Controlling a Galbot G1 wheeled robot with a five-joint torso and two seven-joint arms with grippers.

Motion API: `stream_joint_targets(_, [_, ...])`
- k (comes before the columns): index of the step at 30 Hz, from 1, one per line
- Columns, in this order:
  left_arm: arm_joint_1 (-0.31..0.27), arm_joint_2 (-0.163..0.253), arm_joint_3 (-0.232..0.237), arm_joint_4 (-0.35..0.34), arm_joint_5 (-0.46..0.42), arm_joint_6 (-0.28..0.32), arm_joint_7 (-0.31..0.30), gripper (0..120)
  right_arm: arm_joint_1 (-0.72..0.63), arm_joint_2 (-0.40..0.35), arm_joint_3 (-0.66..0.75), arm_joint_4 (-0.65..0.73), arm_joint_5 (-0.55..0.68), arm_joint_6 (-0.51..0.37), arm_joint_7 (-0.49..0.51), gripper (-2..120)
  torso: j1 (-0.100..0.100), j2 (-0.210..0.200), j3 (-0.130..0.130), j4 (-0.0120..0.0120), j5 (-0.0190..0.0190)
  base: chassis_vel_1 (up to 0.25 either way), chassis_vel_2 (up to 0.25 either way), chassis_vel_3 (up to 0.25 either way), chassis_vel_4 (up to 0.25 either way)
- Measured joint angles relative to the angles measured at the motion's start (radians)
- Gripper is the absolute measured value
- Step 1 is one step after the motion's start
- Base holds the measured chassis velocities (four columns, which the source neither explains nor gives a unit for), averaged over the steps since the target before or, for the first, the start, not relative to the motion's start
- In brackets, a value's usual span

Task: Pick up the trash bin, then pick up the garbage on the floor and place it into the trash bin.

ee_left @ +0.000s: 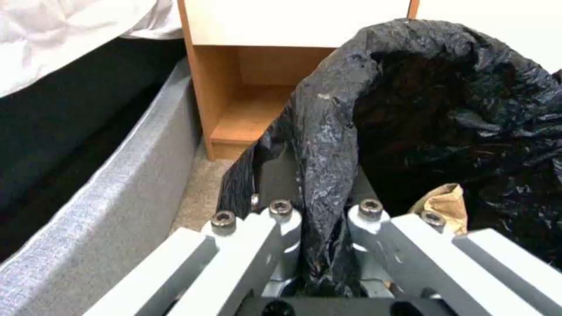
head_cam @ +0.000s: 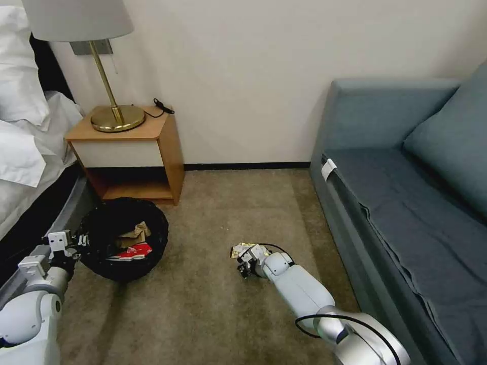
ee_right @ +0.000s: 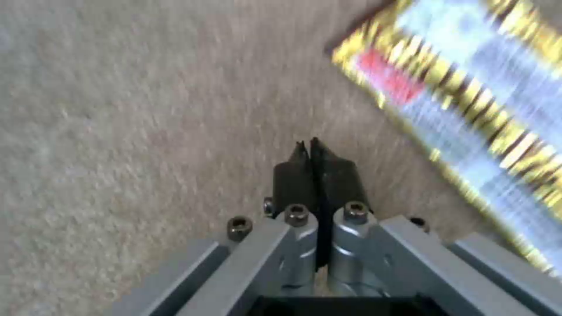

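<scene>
The trash bin (head_cam: pixel 124 238), lined with a crinkly black bag, sits on the carpet in front of the nightstand. My left gripper (head_cam: pixel 80 243) is at its near left rim, shut on the folded bag edge (ee_left: pixel 325 166). Inside the bin lie tan crumpled paper (head_cam: pixel 136 234) (ee_left: pixel 445 204) and a red-white wrapper (head_cam: pixel 134 251). A silvery-yellow snack wrapper (head_cam: pixel 239 249) (ee_right: pixel 468 109) lies flat on the carpet. My right gripper (head_cam: pixel 245 263) (ee_right: pixel 310 149) hovers low over the carpet just beside it, shut with nothing between its fingers.
A wooden nightstand (head_cam: pixel 152 132) with a brass lamp (head_cam: pixel 114 116) stands behind the bin. The bed frame (ee_left: pixel 117 197) runs close along the left, and a blue sofa (head_cam: pixel 406 192) fills the right. Open carpet (head_cam: pixel 213 304) lies between them.
</scene>
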Motion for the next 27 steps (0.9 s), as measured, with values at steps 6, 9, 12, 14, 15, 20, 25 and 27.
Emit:
stream_joint_targets(6, [-0.007, 0.003, 0.001, 0.007, -0.002, -0.002, -0.001, 4, -0.010, -0.034, -0.026, 0.095, -0.022, 0.009, 0.011, 0, 0.000, 0.000, 0.000, 0.0001, 0.0000, 0.000, 0.000, 0.000, 0.000])
stream_joint_targets(9, [-0.011, 0.003, 0.002, 0.010, -0.005, -0.002, -0.003, 4, -0.014, -0.042, -0.027, 0.123, 0.005, 0.043, 0.037, 8, 0.000, 0.000, 0.000, 0.0000, 0.0000, 0.000, 0.000, 0.000, 0.000])
stream_joint_targets(12, [-0.015, 0.006, 0.002, 0.014, -0.007, -0.002, -0.005, 4, -0.022, -0.049, -0.025, 0.161, 0.044, 0.053, 0.072, 17, 0.000, 0.000, 0.000, 0.0001, 0.0000, 0.000, 0.000, 0.000, 0.000])
stream_joint_targets(14, [-0.017, 0.009, 0.002, 0.016, -0.009, -0.002, -0.006, 4, -0.028, -0.054, -0.025, 0.192, 0.074, 0.062, 0.107, 26, 0.000, 0.000, 0.000, 0.0001, 0.0000, 0.000, 0.000, 0.000, 0.000])
stream_joint_targets(15, [-0.019, 0.012, 0.002, 0.017, -0.010, -0.002, -0.006, 4, -0.031, -0.058, -0.026, 0.211, 0.097, 0.064, 0.128, 32, 0.000, 0.000, 0.000, 0.0002, 0.0000, 0.000, 0.000, 0.000, 0.000])
stream_joint_targets(20, [-0.024, 0.014, 0.002, 0.017, -0.011, -0.002, -0.006, 4, -0.036, -0.076, -0.028, 0.261, 0.131, 0.020, 0.172, 47, 0.000, 0.000, 0.000, 0.0003, 0.0000, 0.000, 0.000, 0.000, 0.000])
stream_joint_targets(25, [-0.027, 0.014, 0.005, 0.018, -0.011, -0.002, -0.006, 4, -0.049, -0.104, -0.028, 0.282, 0.126, -0.010, 0.178, 65, 0.000, 0.000, 0.000, 0.0001, 0.0000, 0.000, 0.000, 0.000, 0.000])
stream_joint_targets(27, [-0.027, 0.014, 0.006, 0.019, -0.011, -0.002, -0.006, 4, -0.052, -0.108, -0.027, 0.282, 0.123, -0.011, 0.178, 70, 0.000, 0.000, 0.000, 0.0001, 0.0000, 0.000, 0.000, 0.000, 0.000])
